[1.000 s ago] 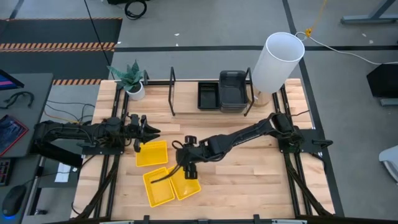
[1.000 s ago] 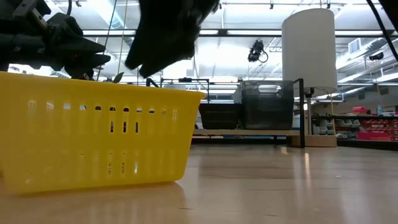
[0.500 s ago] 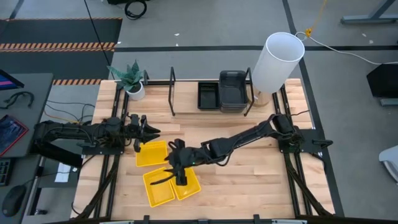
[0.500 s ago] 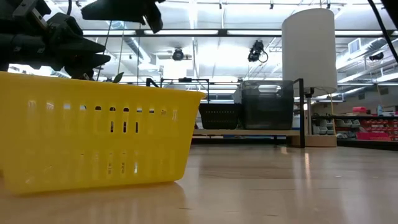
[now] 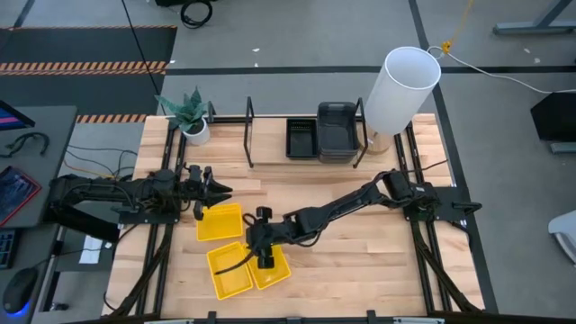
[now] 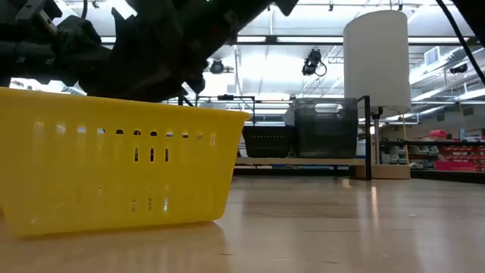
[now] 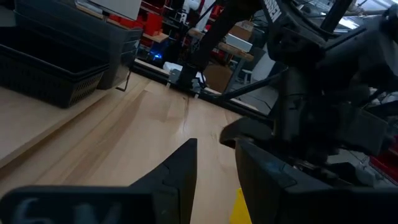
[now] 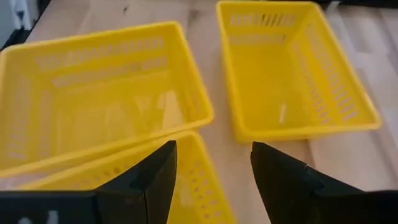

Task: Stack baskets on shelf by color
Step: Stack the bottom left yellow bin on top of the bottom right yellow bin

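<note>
The right hand [image 5: 262,261], fingers half open, is hovering over a light, stiff yellow slotted plastic basket [image 5: 270,266], best pinched at its rim.

My right gripper [image 5: 262,249] and left gripper [image 5: 209,190] were both black. Below my right fingers [image 8: 149,180] lay three yellow baskets [image 8: 99,87] [image 8: 292,68] [image 8: 180,186], each wall patterned with rows of narrow vertical slots. The tabletop [image 5: 360,252] was light wood with plank seams. On the shelf [image 5: 270,144], one basket was black with slotted sides [image 5: 301,137]; the stack beside it was smoky dark grey [image 5: 336,131]. The cylinder [image 5: 402,88] was white; the potted plant [image 5: 187,112] was green in a white pot.
</note>
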